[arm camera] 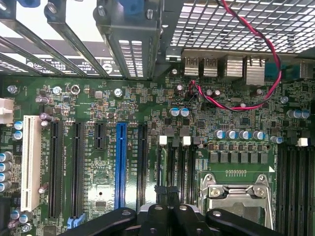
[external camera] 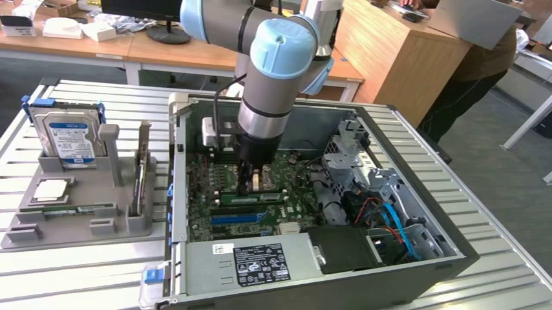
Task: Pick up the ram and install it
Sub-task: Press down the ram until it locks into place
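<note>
**Gripper low over the memory slots inside the open PC case**

Exterior view: the gripper (external camera: 251, 185), fingers closed, stands on the motherboard (external camera: 233, 223). A green ram (external camera: 252, 197) stick lies directly beneath its tips, long axis running left to right; whether it is held I cannot tell. The hard drive (external camera: 71, 139) label is unreadable.

Wrist view: closed fingertips (arm camera: 167, 216) sit above dark memory slots (arm camera: 178, 169); the board's printing is illegible.

open case top (external camera: 285, 103), drive cage (external camera: 362, 158) and cables (external camera: 392, 216) perhaps crowding one side
</note>
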Robot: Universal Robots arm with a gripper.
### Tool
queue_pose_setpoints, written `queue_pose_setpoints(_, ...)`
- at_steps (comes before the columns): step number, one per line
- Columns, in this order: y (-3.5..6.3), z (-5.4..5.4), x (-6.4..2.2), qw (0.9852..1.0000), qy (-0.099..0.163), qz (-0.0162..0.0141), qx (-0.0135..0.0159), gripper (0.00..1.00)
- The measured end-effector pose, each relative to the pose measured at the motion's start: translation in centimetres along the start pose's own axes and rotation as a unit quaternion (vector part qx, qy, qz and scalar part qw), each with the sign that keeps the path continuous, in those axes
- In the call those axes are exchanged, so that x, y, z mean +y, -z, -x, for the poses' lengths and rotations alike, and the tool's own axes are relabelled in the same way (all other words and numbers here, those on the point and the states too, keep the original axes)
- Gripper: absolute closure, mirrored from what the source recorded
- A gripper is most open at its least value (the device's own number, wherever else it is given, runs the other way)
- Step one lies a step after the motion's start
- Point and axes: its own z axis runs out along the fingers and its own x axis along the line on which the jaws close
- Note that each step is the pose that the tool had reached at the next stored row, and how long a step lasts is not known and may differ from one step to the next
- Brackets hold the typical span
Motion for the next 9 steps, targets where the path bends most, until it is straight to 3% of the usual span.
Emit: queue_pose_setpoints(9, -0.13, 0.00, 0.00, 1.0000, 0.000, 0.0000, -0.0001, 0.90)
